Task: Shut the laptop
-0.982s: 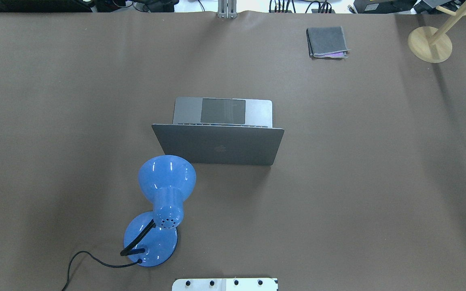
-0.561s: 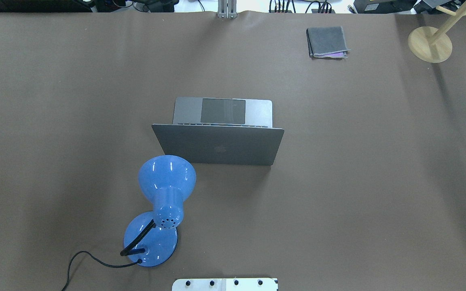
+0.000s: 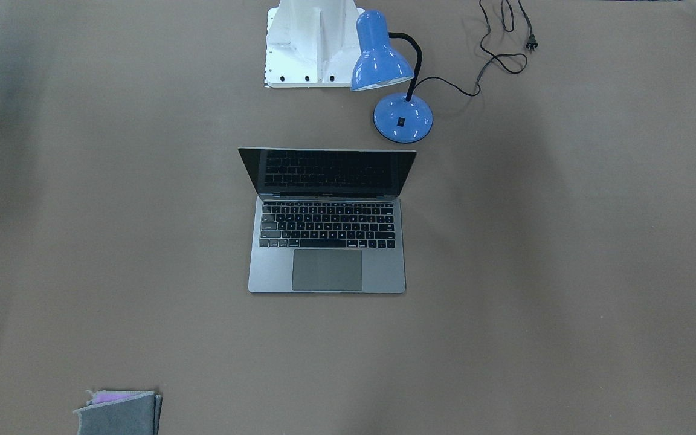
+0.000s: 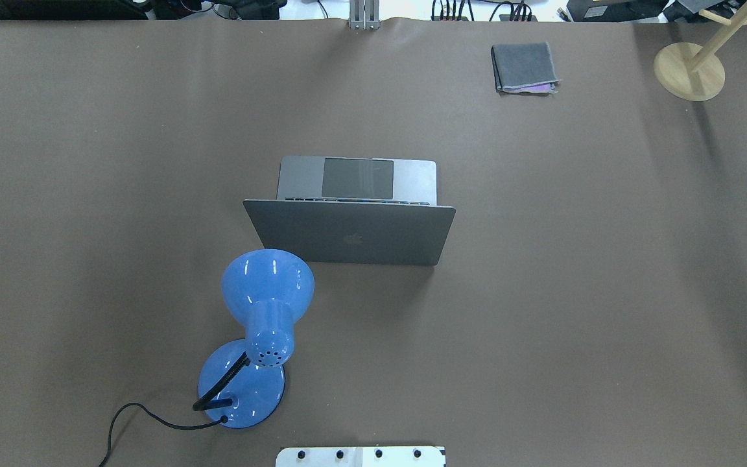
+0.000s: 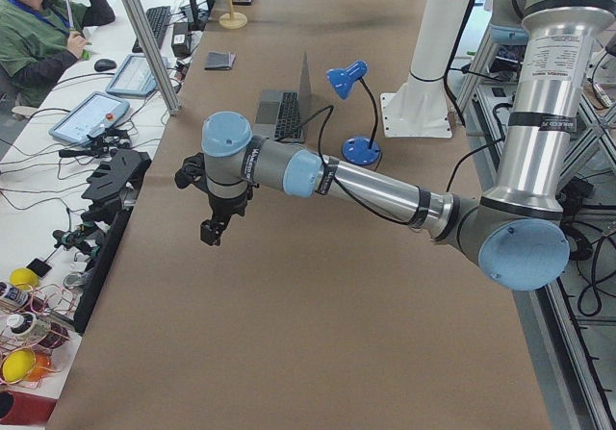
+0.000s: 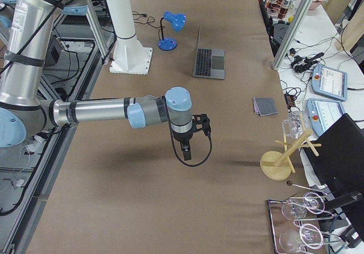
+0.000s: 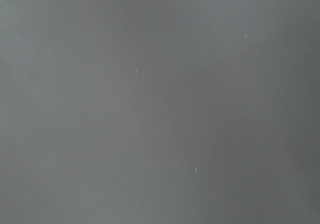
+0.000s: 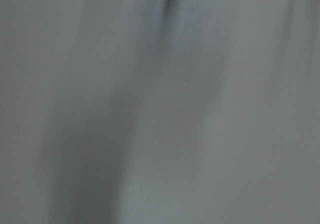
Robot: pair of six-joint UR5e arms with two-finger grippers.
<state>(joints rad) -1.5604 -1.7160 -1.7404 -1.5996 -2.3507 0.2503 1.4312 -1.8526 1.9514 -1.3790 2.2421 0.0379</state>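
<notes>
Laptop (image 3: 327, 241) open on worktop (image 3: 565, 272), lid up. Left pincer (image 5: 210, 235) and right pincer (image 6: 186, 148) well apart from it; cannot tell either's grip state.

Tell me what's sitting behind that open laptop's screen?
A blue desk lamp stands behind the laptop, apart from it; the robot's white base is further back. The leaning lid hides a table strip from the front camera.

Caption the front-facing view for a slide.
Open laptop mid-frame, blue desk lamp behind its screen, grey pouch at the near edge.
</notes>
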